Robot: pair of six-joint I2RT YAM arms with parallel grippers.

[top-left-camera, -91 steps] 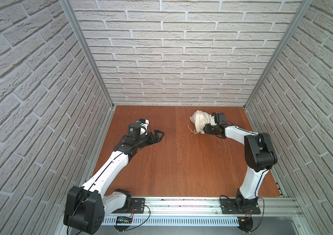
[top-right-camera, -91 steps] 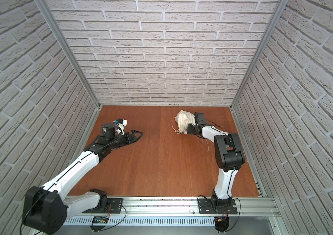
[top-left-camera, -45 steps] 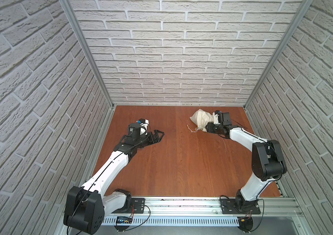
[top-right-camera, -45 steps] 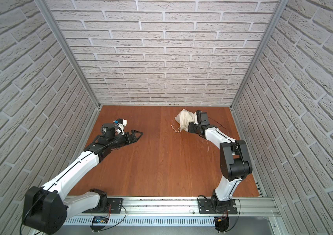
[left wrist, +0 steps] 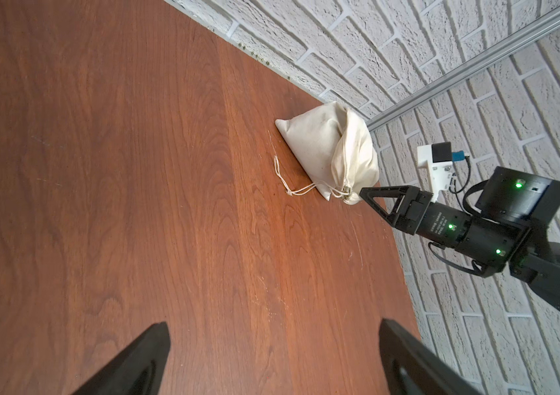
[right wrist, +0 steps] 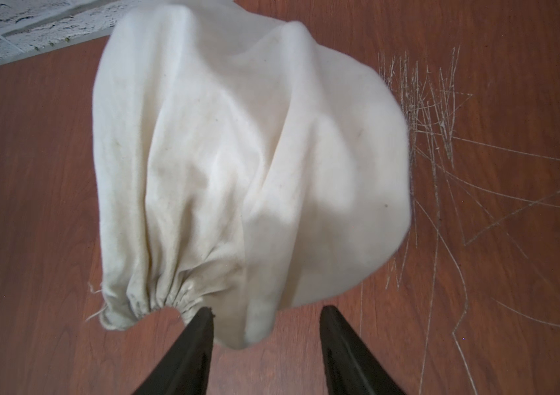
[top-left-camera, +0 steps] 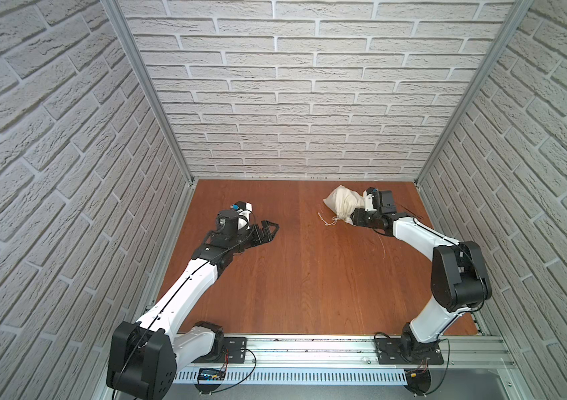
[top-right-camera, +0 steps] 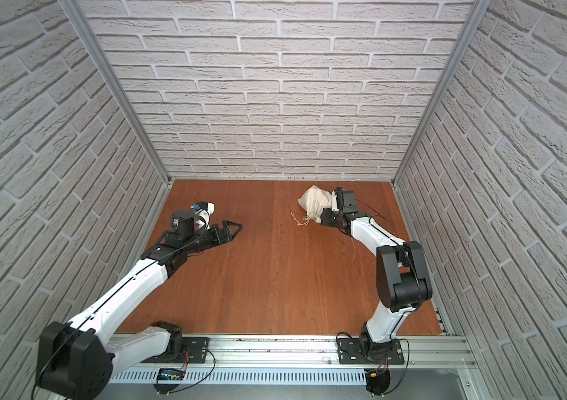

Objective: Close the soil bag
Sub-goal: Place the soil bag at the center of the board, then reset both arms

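Observation:
The soil bag (top-left-camera: 342, 203) (top-right-camera: 316, 204) is a cream cloth sack lying on its side near the back of the wooden table (top-left-camera: 310, 277), just right of centre. Its gathered neck points toward the front, and its thin cord with a knot (left wrist: 284, 183) trails on the wood. My right gripper (right wrist: 266, 313) (top-left-camera: 353, 218) sits at that neck with its jaws partly apart. One fingertip (right wrist: 203, 316) touches the puckered hem and a fold of cloth hangs between the tips. My left gripper (left wrist: 273, 325) (top-left-camera: 272, 227) hovers wide open over bare wood at the left, far from the bag.
The back brick wall (top-left-camera: 310, 138) stands close behind the bag and the right wall (top-left-camera: 517, 207) is near the right arm. Pale scratches (right wrist: 443, 136) mark the wood beside the bag. A metal rail (top-left-camera: 310, 349) runs along the table's front edge.
The right arm's elbow has swung toward the right wall while its gripper stayed at the bag's neck, jaws a little wider. The bag and the left arm have not moved.

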